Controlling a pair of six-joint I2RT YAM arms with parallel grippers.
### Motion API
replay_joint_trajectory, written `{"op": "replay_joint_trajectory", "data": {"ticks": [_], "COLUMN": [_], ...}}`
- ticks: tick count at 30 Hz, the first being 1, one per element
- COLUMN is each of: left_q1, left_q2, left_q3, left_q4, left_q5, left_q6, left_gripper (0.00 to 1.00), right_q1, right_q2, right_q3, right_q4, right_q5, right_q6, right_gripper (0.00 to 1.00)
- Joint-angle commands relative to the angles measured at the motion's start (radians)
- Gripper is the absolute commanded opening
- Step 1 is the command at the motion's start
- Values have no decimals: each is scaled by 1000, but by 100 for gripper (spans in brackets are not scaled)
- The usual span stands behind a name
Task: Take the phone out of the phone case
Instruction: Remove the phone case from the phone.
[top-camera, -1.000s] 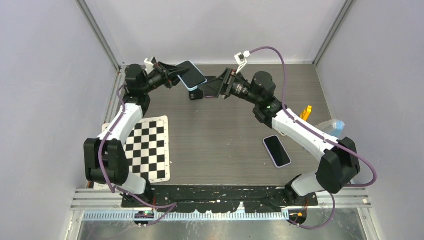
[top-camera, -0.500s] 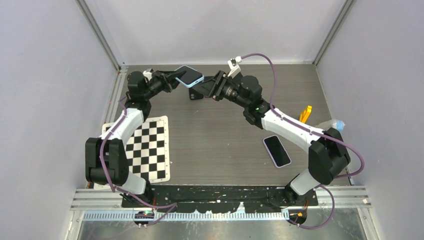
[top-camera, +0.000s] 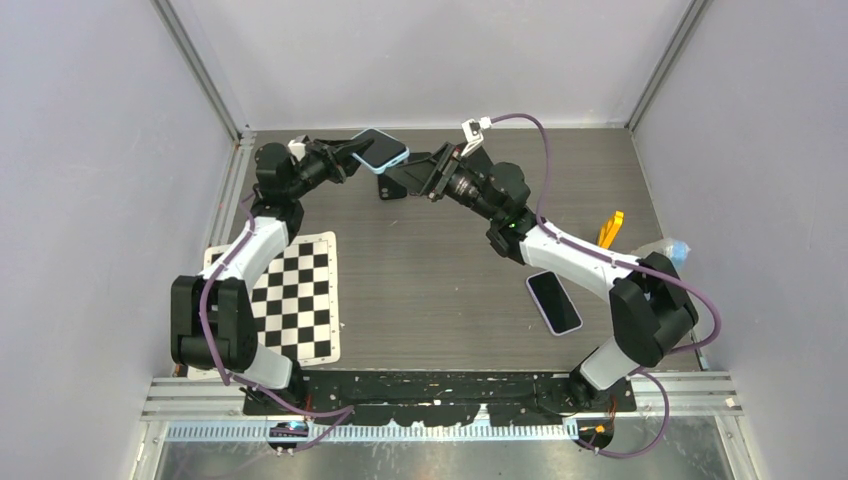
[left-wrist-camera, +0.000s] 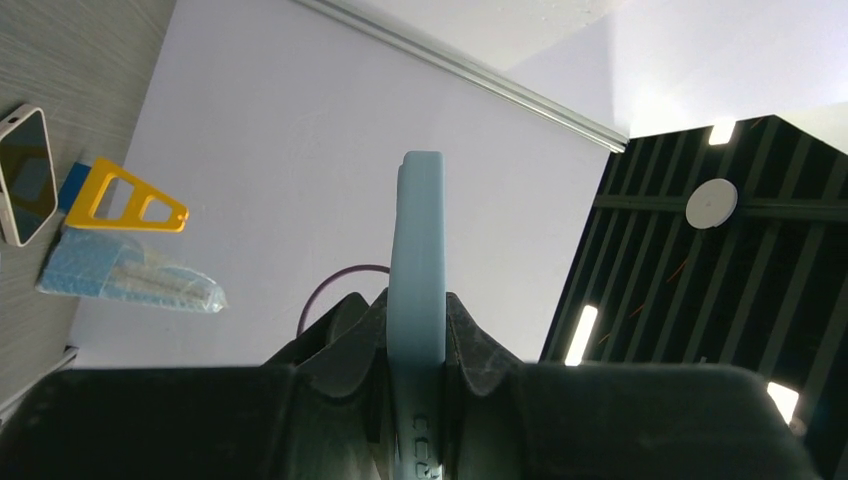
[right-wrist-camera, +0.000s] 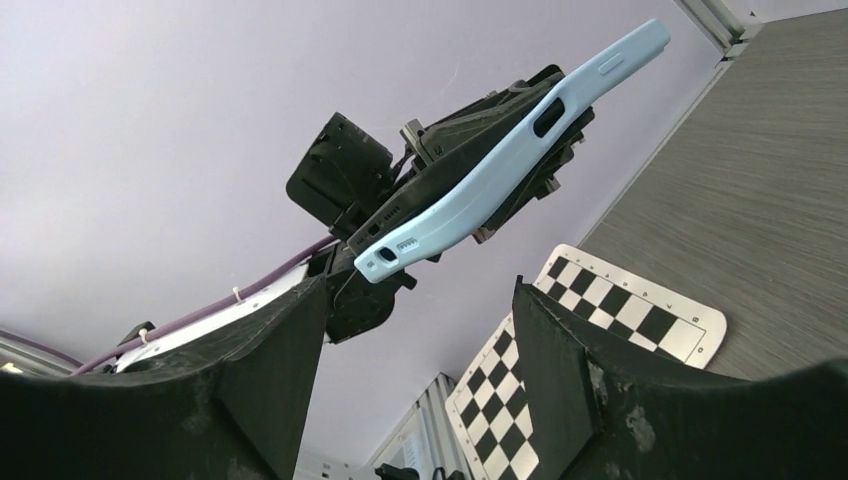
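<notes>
- The left gripper (top-camera: 342, 156) is clamped on the phone case (right-wrist-camera: 505, 158), holding it in the air over the far-left part of the table (top-camera: 440, 270). From its wrist camera, the pale blue edge sits squeezed between both fingers.
- The right gripper (top-camera: 400, 178) has its fingers spread with nothing between them.
- The relation that matters: the case lies just left of and a little farther away than the right gripper, close but not touching.
- From the right wrist, the case passes above and ahead of the spread fingers, outside the gap.
- The long axis runs roughly left to right. The left gripper grips the left end, and the free end points towards the right arm (so that arm is the one placed to work on it).
- The case looks slightly bowed along its length in the right wrist view.
- As a container, the case appears to have the phone (top-camera: 379, 148) in it, since a dark screen shows inside the blue rim from above. Extraction is judged not yet done.
- A second phone (top-camera: 553, 301) lies flat on the table, near and right, well apart from both grippers.
</notes>
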Motion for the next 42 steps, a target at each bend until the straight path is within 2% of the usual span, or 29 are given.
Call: {"op": "replay_joint_trajectory", "data": {"ticks": [1, 4, 6, 8, 15, 19, 22, 26, 35, 38, 39, 42], "left_q1": [-2, -2, -2, -2, -4, -8, -11, -14, -18, -17, -16, -16], "left_q2": [-49, -55, -57, -57, -66, -65, -66, -65, -73, -74, -74, -59], "left_q3": [-2, -13, -13, -8, -6, 8, 17, 25, 16, -3, -9, -11], "left_q4": [131, 138, 142, 142, 157, 183, 217, 274, 321, 318, 314, 276], "left_q5": [14, 12, 13, 19, 26, 33, 16, -1, -9, -19, -24, -45], "left_q6": [-36, -47, -48, -51, -55, -54, -52, -72, -103, -103, -97, -62], "left_gripper": [0, 0, 0, 0, 0, 0, 0, 0, 0, 0, 0, 0], "right_q1": [2, 2, 3, 3, 3, 2, 2, 1, 2, 2, 0, -1], "right_q2": [19, 27, 37, 49, 64, 69, 102, 161, 207, 175, 150, 92], "right_q3": [37, 48, 66, 77, 105, 143, 176, 237, 321, 287, 273, 216], "right_q4": [95, 68, -10, -41, -111, -284, -475, -637, -779, -670, -572, -450], "right_q5": [15, 37, 53, 70, 112, 191, 252, 256, 252, 224, 181, 109], "right_q6": [42, 44, 39, 42, 62, 79, 119, 132, 98, 55, 32, -120], "right_gripper": [70, 62, 50, 45, 43, 32, 17, 11, 9, 11, 19, 40]}}
